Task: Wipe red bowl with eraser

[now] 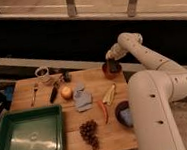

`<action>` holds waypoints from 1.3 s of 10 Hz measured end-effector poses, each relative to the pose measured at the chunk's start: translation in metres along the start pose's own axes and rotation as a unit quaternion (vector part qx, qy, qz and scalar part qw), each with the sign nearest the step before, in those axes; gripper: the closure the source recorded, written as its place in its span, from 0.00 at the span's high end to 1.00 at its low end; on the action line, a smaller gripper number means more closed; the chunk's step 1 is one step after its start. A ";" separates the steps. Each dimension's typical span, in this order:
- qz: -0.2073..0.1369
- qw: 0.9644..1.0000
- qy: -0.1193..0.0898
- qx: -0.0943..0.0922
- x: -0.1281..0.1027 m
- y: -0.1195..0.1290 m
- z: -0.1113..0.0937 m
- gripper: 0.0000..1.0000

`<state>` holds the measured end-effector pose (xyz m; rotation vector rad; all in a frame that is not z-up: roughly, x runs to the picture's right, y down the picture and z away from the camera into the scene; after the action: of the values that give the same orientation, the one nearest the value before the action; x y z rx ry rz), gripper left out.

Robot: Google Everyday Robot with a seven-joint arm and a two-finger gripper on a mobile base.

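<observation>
The red bowl [110,71] stands at the back right edge of the wooden surface [43,90]. The white arm bends down over it, and the gripper [113,65] is directly above the bowl, its dark tip reaching into it. The gripper is closed, but I cannot tell whether it is holding something. Further forward lie a grey-blue cloth [82,99], a red chili [103,111], dark grapes [89,133] and a green tray [27,135].
</observation>
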<state>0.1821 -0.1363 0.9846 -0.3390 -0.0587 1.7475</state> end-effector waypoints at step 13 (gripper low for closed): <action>-0.052 0.999 0.011 0.008 0.028 0.009 -0.014 0.00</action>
<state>0.1723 -0.1134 0.9635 -0.3371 -0.0447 1.6412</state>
